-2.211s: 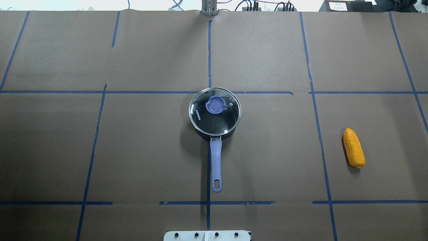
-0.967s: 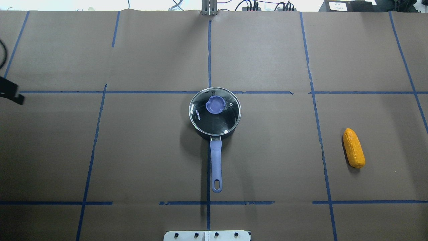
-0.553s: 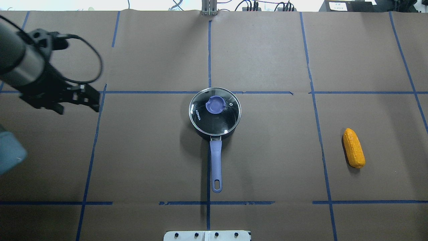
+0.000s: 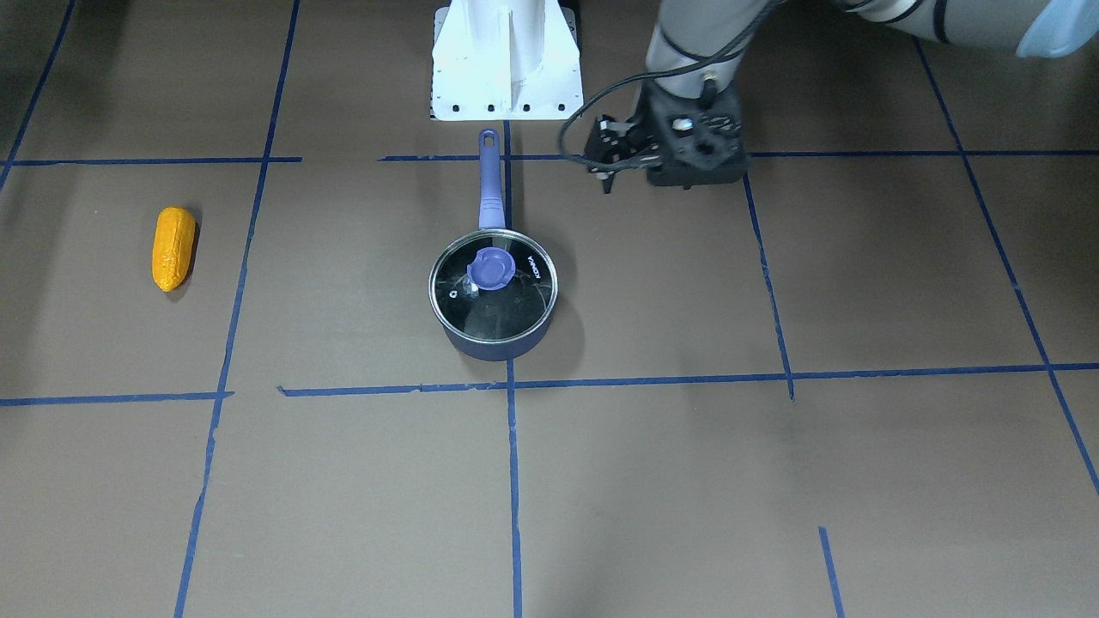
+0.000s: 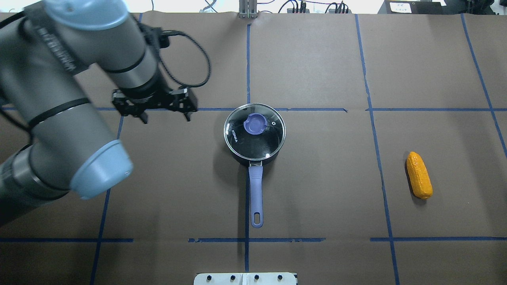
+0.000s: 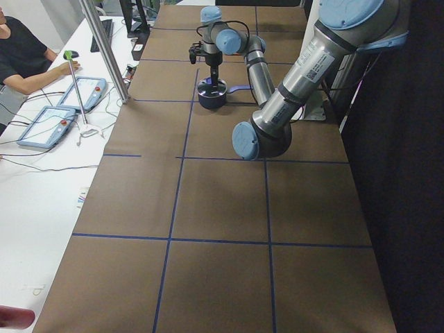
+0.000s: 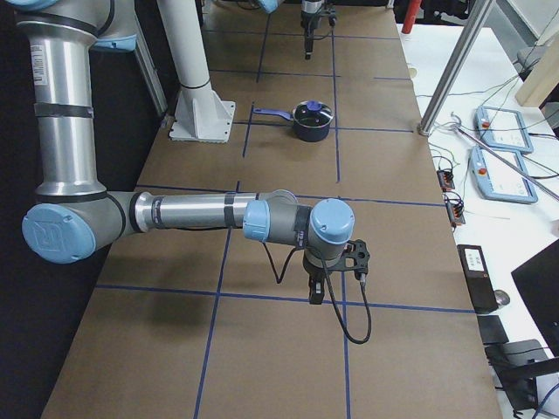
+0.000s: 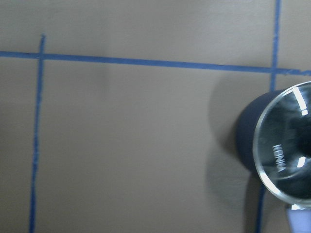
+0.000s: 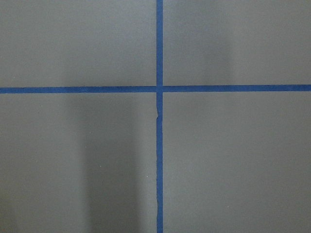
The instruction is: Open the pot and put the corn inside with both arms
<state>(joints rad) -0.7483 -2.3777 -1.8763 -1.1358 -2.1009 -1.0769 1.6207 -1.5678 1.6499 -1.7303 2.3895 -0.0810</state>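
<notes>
Swung in from the left edge of the bench (image 5: 317, 59), the left gripper (image 5: 166, 118) is held spread near the lidded pot (image 5: 239, 158) at mid-bench, whose glass lid (image 5: 258, 143) could be knocked askew if its knob (image 5: 254, 124) is approached off-centre.

A brown paper sheet (image 5: 317, 71) covers the bench, crossed by a grid of blue tape strips (image 5: 248, 59). A silver metal post (image 5: 248, 10) stands at the middle of the far edge, with black cables (image 5: 301, 6) beside it. Beyond that edge runs a white side table (image 6: 48, 208) bearing a grey control tablet (image 6: 84, 94). A person in a black shirt (image 6: 21, 52) sits there.
</notes>
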